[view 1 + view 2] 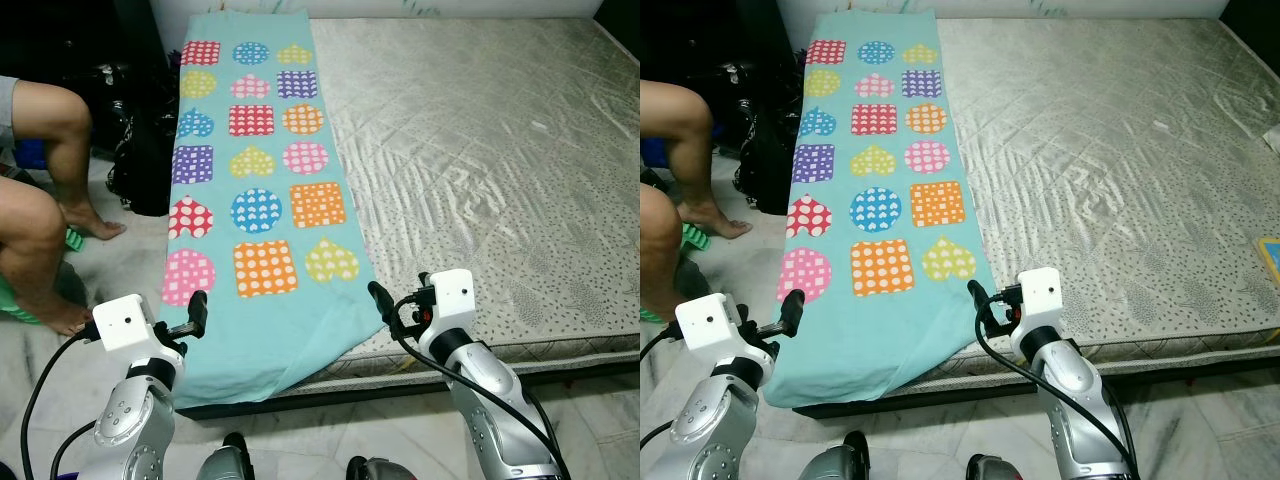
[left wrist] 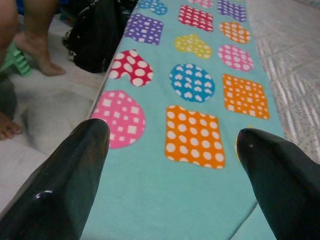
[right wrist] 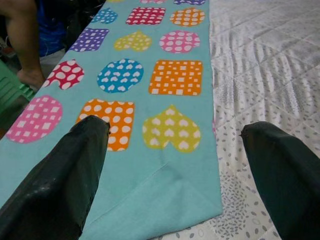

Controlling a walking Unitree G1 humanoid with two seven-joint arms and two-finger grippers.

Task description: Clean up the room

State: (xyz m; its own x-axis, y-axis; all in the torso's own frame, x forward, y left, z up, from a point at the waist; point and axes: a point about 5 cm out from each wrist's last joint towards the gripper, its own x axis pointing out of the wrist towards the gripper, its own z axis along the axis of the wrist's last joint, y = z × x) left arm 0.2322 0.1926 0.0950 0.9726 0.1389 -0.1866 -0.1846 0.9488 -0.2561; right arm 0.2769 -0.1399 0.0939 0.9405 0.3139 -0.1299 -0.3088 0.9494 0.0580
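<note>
Both sets of fingers are spread wide, grasping nothing: left gripper (image 1: 198, 308) at lower left and right gripper (image 1: 382, 302) at lower centre, above the near end of the turquoise patterned blanket (image 1: 262, 200) running up the mattress's (image 1: 480, 170) left side; a person's legs (image 1: 45, 200) at far left

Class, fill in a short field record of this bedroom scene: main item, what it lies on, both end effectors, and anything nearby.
Main item: turquoise blanket printed with colourful hearts, circles and squares, laid flat
Support: grey patterned bare mattress; blanket covers its left strip, near edge hanging over
Left end effector: open, at the blanket's near left corner
Right end effector: open, at the blanket's near right edge
Nearby: black bag on the floor beside the bed; a seated person's legs at far left
</note>
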